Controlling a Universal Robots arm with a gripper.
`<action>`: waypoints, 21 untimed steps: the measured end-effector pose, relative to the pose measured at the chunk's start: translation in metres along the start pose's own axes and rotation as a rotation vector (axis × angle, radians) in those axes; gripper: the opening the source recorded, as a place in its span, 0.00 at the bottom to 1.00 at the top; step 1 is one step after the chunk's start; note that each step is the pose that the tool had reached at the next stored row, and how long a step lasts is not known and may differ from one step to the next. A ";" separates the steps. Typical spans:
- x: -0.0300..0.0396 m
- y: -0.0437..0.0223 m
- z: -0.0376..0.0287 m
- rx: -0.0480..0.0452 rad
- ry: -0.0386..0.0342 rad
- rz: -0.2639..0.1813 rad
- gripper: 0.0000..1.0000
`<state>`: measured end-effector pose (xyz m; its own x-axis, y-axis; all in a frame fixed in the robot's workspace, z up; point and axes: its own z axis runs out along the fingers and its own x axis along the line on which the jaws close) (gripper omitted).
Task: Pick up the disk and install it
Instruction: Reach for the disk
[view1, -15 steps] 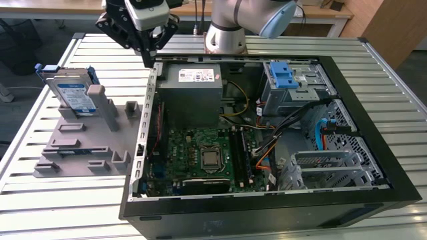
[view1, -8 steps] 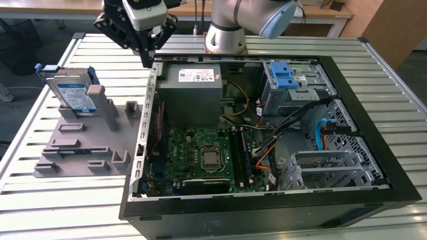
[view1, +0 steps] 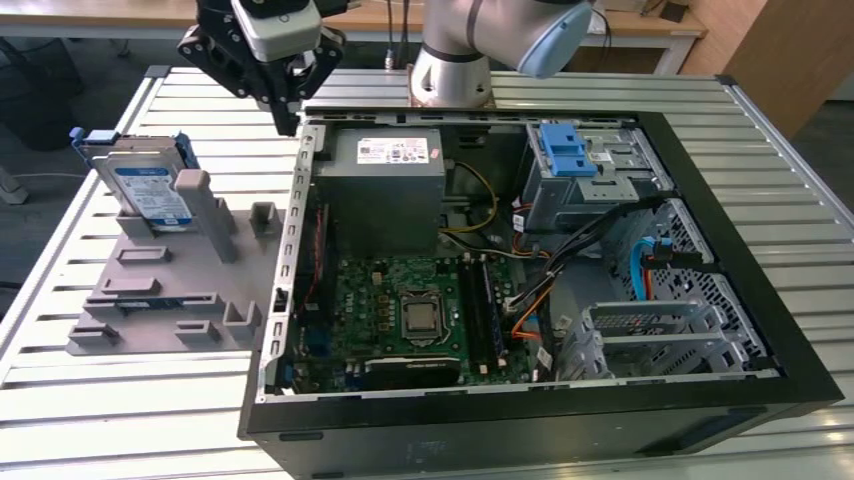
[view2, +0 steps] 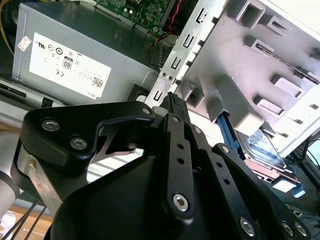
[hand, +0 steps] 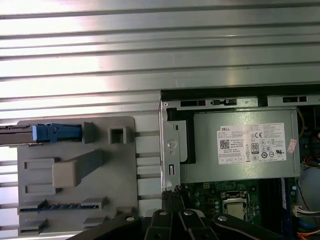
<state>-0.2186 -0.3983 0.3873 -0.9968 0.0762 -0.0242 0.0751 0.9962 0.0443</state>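
Observation:
The disk (view1: 144, 190), a silver drive with a blue-and-white label and blue rails, stands on edge in a grey holder (view1: 160, 290) at the exterior view's left. My gripper (view1: 284, 122) hangs shut and empty above the table, to the right of the disk and just off the computer case's rear left corner. In the second wrist view the fingertips (view2: 171, 100) meet in a point, with the disk (view2: 262, 147) partly tucked behind the holder (view2: 240, 75). The first wrist view shows the disk (hand: 56, 132) edge-on, apart from the gripper (hand: 172, 196).
The open computer case (view1: 747, 250) lies on a slatted metal table (view1: 107, 420). Inside are a grey power supply (view1: 387, 190), a motherboard (view1: 400, 310), cables, and a metal drive cage (view1: 581, 165) with blue tabs. The arm's base (view1: 447, 70) stands behind the case.

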 end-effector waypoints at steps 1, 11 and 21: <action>0.0012 0.0000 0.0000 0.0000 0.0000 0.000 0.11; 0.0099 -0.0005 0.0002 0.0000 0.0002 0.000 0.11; 0.0159 -0.0010 0.0004 0.0000 0.0001 0.000 0.11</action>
<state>-0.2345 -0.3980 0.3865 -0.9968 0.0762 -0.0241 0.0751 0.9962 0.0443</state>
